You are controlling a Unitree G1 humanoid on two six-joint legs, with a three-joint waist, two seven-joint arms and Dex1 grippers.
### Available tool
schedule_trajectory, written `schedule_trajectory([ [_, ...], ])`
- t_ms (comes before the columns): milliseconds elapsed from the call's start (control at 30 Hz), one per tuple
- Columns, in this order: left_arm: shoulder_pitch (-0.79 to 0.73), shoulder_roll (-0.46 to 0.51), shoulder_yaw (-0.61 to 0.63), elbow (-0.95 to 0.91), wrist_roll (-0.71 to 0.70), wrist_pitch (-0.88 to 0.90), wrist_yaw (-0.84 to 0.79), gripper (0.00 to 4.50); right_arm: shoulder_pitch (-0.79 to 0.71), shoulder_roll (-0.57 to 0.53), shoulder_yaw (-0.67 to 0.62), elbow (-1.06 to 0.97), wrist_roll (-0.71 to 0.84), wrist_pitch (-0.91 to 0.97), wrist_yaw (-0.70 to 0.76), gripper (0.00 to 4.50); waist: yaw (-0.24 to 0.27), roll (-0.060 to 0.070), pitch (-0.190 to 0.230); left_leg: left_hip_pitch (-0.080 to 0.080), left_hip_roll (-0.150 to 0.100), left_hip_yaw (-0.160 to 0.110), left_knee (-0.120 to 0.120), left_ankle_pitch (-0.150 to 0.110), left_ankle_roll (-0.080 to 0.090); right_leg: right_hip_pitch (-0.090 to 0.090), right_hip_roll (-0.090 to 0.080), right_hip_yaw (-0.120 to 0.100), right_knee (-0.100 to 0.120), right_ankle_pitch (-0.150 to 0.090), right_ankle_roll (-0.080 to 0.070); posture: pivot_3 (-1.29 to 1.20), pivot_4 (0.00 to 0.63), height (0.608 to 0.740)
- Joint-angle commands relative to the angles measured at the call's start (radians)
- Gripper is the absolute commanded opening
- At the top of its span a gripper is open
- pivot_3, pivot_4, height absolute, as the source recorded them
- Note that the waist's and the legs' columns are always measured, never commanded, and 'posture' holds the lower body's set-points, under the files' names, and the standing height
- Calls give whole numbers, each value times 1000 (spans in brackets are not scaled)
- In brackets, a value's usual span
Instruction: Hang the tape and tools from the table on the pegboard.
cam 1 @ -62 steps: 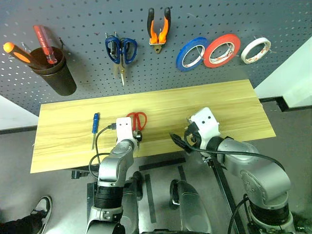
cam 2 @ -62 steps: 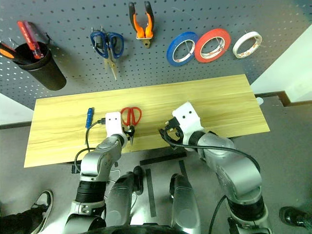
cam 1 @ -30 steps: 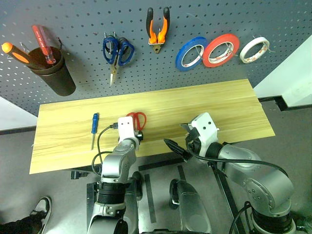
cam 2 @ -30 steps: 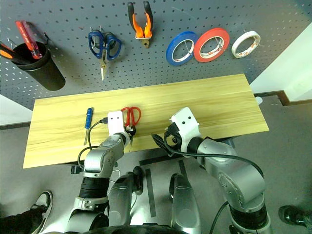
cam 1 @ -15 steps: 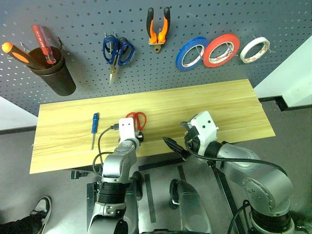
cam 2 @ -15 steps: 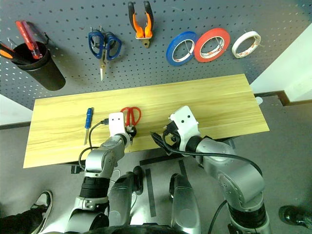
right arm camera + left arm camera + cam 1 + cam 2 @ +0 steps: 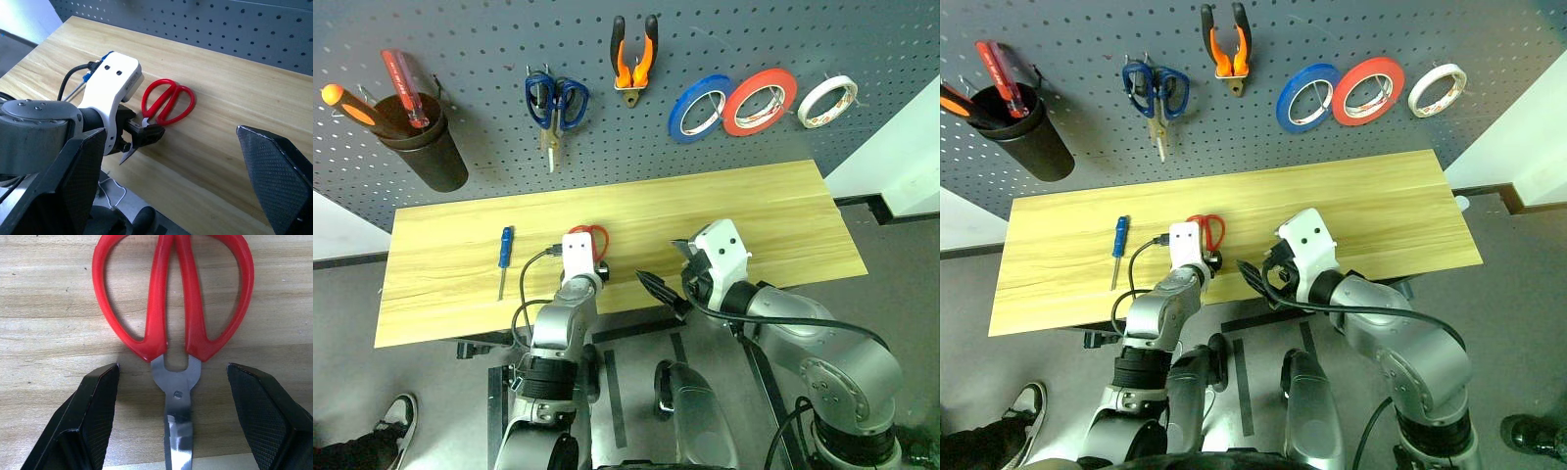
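On the desk (image 7: 754, 211), the blue-handled screwdriver (image 7: 504, 257) lies at the left. Beside it, the left pincer (image 7: 171, 423) stands released, its fingers (image 7: 90, 418) straddling the red-handled scissors (image 7: 173, 298) (blades toward the desk's near edge). The right pincer (image 7: 171, 186) hovers released nearby. The pliers (image 7: 632, 57) and whitish tape (image 7: 827, 101) hang on the pegboard (image 7: 470, 39).

Red-handled scissors (image 7: 175, 308): in left wrist view handle loops cut off at top edge, blade tip runs off bottom edge. In left eye view the blades are hidden under the left gripper (image 7: 591, 277); just the red loops show. Thin blue-handled screwdriver (image 7: 503, 258): shaft too thin to make out the tip. A person's black-and-white shoe (image 7: 396, 413) cut off at the corner.
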Motion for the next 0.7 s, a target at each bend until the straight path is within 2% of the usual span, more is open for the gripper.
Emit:
schedule_trajectory([
  [33,63,-29,-24,37,13,54,0,3641,-3,5,1,-58,19,-4,-5,4441,-1,0,0,0,0,0,0,0,0,0,0,0,0,0,0,-57,382,717],
  [700,88,-19,-20,97,66,63,-9,3641,-7,16,-2,-79,53,24,-44,4441,-4,0,0,1,0,0,-3,0,0,0,-1,0,-2,0,0,-72,397,717],
])
